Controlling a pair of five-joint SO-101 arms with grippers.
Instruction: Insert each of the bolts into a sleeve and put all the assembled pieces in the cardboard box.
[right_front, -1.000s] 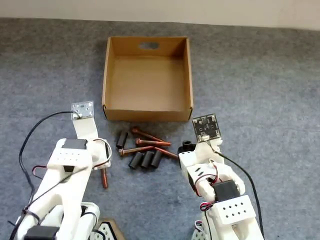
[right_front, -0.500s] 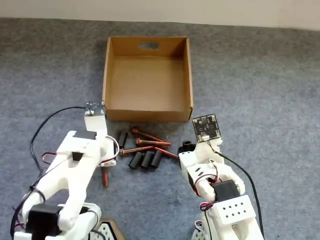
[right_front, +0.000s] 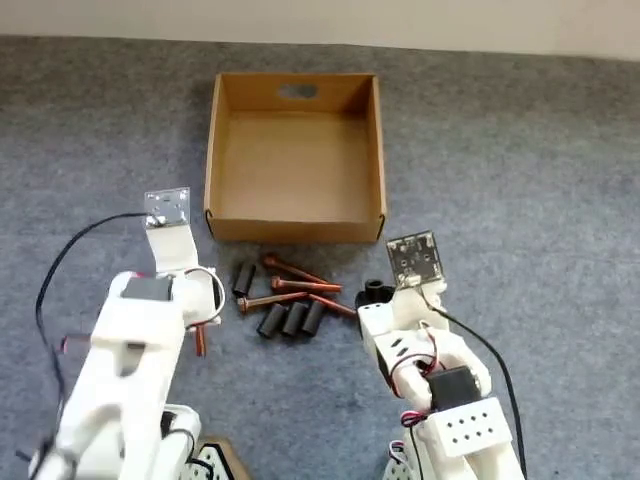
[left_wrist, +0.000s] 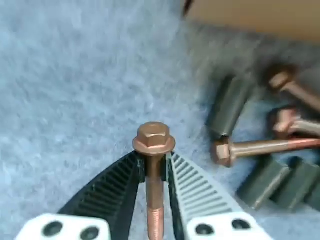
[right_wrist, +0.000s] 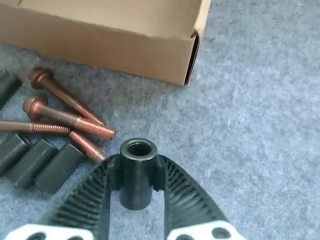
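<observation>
Your left end effector (left_wrist: 155, 160) is clamped on a copper flange bolt (left_wrist: 154, 185) just under its hex head, out in front of the near left corner of the cardboard box (right_front: 212, 160). Your right end effector (right_wrist: 136, 167) pinches a black sleeve (right_wrist: 136, 175) across its middle, bore facing outward, just off the box's near right corner. Both pieces look like rigid, smooth metal, light but liable to pivot in the ribbed jaws, so grip firmly and line shank and bore up squarely; the loose bolts (right_front: 300, 283) and loose sleeves (right_front: 291, 318) lie on the grey carpet (right_front: 520, 150) just in front of the box's near wall.
</observation>
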